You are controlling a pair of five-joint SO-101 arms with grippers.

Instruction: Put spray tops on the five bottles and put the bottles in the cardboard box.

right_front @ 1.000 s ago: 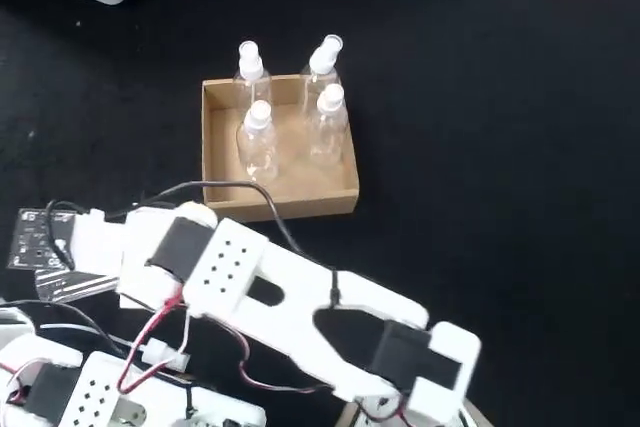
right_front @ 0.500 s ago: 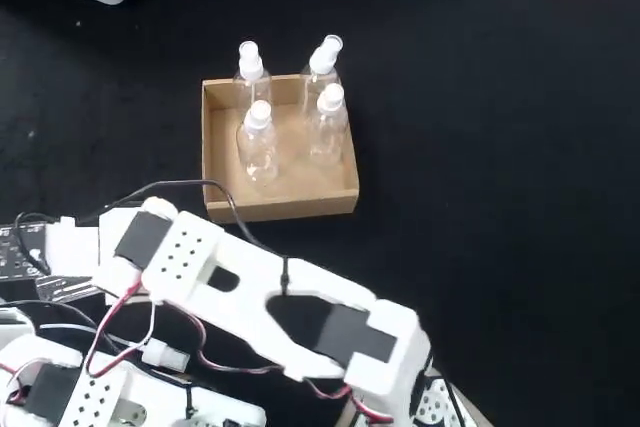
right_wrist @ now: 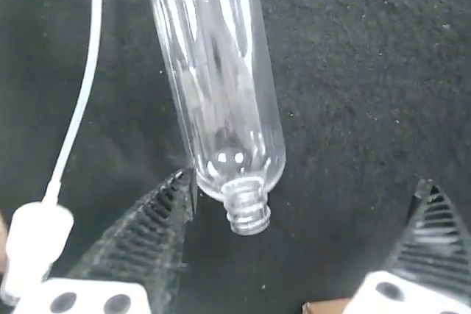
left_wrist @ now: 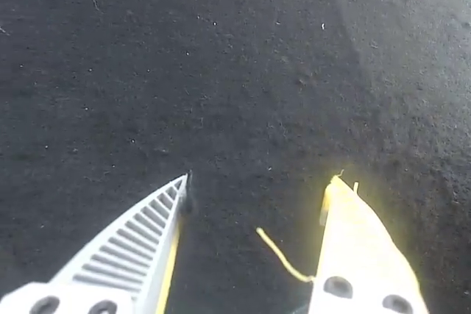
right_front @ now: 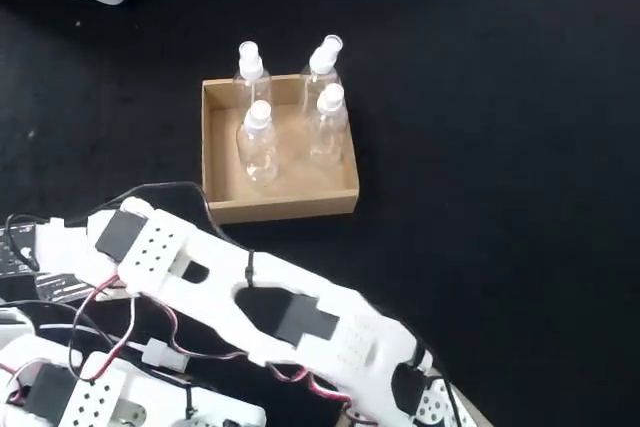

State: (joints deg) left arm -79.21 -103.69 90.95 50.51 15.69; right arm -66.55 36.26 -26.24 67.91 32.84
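While spray top (right_wrist: 29,244) lies loose at lower left, uncapped bottle (right_wrist: 221,86) lies flat mid-frame | right gripper (right_wrist: 307,180) wide open, empty, straddling its neck | close squarely on the body or it may roll | left gripper (left_wrist: 259,179) gaping, empty | cardboard box (right_front: 215,147) upper centre.

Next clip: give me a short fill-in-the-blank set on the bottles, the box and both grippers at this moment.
The capped bottles standing at the cardboard box number ____.
The clear bottle in front of the right gripper lies on its ____.
Its neck carries ____ spray top; a loose spray top lies beside it.
The left gripper hangs over the black table with jaws ____.
Missing words: four; side; no; open.
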